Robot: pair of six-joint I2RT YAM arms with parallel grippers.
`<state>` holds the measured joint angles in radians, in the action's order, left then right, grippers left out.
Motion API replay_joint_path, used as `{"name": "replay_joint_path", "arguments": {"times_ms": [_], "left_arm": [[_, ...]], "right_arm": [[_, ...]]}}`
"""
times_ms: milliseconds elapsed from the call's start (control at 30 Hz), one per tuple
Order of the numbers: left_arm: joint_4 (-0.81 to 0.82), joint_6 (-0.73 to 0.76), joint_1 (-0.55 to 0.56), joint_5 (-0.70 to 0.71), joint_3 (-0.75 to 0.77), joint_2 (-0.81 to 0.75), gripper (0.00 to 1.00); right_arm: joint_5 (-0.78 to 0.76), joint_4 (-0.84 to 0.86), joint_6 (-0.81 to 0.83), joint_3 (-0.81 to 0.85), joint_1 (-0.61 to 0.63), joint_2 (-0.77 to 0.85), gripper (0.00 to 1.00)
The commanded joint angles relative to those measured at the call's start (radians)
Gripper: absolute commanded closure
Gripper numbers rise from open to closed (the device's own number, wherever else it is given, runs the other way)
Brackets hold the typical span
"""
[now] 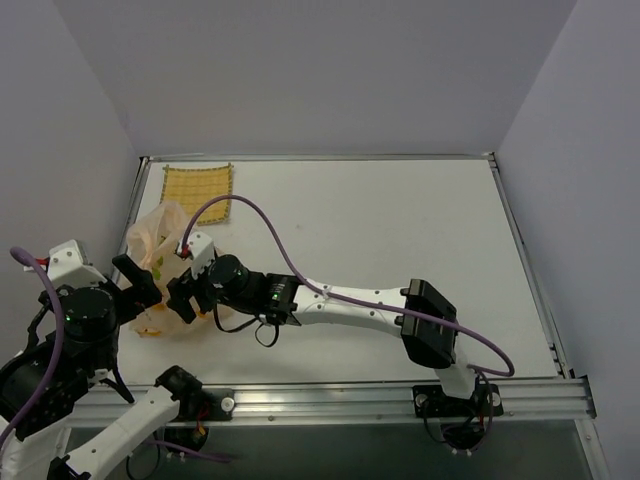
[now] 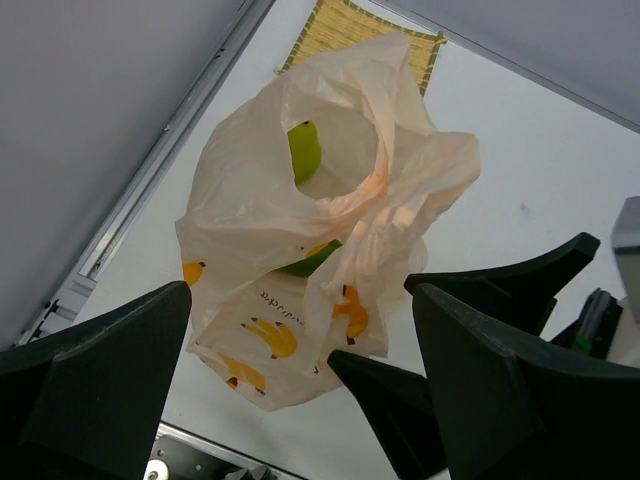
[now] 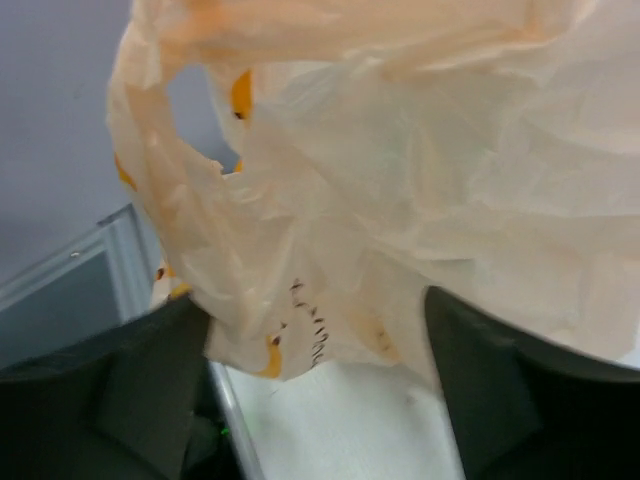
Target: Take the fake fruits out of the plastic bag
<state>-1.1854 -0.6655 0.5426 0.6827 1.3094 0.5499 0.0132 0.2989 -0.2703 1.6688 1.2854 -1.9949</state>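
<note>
Straight ahead of the left pincer (image 2: 300,290), just past its fingertips, the plastic bag (image 2: 250,200) sits crumpled on the white table (image 2: 520,160). A short line of small dark writing (image 2: 282,306) is printed on the bag's near face, too fine and creased to read. Beside it are yellow-orange banana pictures (image 2: 268,338). Similar dark writing shows close before the right pincer (image 3: 315,300), equally unreadable.

The bag's mouth gapes on the side away from the left pincer, and through it a green fruit (image 2: 305,150) shows inside. A second green fruit (image 2: 312,262) shows nearer, low in a gap between the folds.

The left pincer is released, its fingers (image 2: 100,390) spread wide with the bag beyond them. The right pincer also stands wide and unclenched. The bag's lower edge hangs between its fingers and touches the one on the left of that view, but nothing is pinched.

Beyond the bag, on the far side from both pincers, lies a yellow woven mat (image 2: 350,30).
</note>
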Motion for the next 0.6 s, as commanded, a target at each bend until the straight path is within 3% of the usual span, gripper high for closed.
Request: {"name": "replay_joint_path", "arguments": {"times_ms": [0, 33, 67, 133, 433, 567], "left_arm": [[0.065, 0.021, 0.007, 0.047, 0.001, 0.039, 0.09], [0.076, 0.024, 0.005, 0.051, -0.004, 0.048, 0.09], [0.085, 0.030, 0.005, 0.051, -0.013, 0.056, 0.09], [0.110, 0.037, 0.005, 0.060, -0.021, 0.087, 0.09], [0.265, 0.086, -0.021, 0.069, -0.084, 0.223, 0.09], [0.362, 0.154, -0.131, 0.023, -0.116, 0.283, 0.13]], "right_arm": [[-0.096, 0.159, -0.056, -0.006, -0.023, 0.010, 0.41], [-0.108, 0.178, -0.070, -0.023, -0.029, 0.015, 0.41], [-0.125, 0.186, -0.084, -0.036, -0.043, 0.016, 0.73], [-0.157, 0.203, -0.122, -0.087, -0.060, 0.030, 0.98], [-0.068, 0.322, -0.240, -0.352, -0.164, 0.097, 1.00], [-0.055, 0.370, -0.268, -0.435, -0.195, 0.128, 1.00]]}}
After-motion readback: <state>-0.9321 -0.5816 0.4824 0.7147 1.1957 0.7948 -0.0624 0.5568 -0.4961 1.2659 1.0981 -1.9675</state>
